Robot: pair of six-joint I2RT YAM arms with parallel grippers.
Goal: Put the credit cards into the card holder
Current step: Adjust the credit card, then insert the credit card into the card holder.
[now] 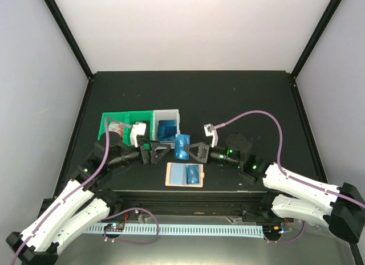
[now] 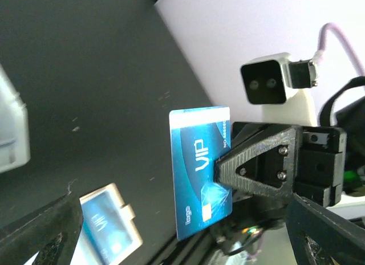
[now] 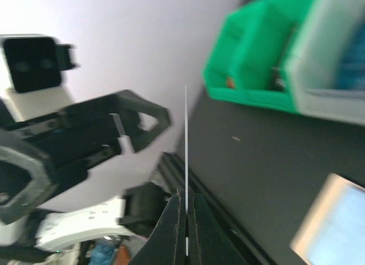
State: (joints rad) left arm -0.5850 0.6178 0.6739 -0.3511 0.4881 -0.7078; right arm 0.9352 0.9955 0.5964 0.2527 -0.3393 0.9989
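A blue credit card marked VIP hangs upright above the table, with my right gripper shut on its right edge. The left wrist view shows that credit card pinched by the right gripper's fingers. In the right wrist view it is a thin edge-on line rising from my shut right gripper. My left gripper stands open just left of the card, not touching it. The tan card holder lies open below, with another blue card in it.
A white bin holding more blue cards stands behind the grippers, next to a green bin. The table's near edge rail runs just in front of the card holder.
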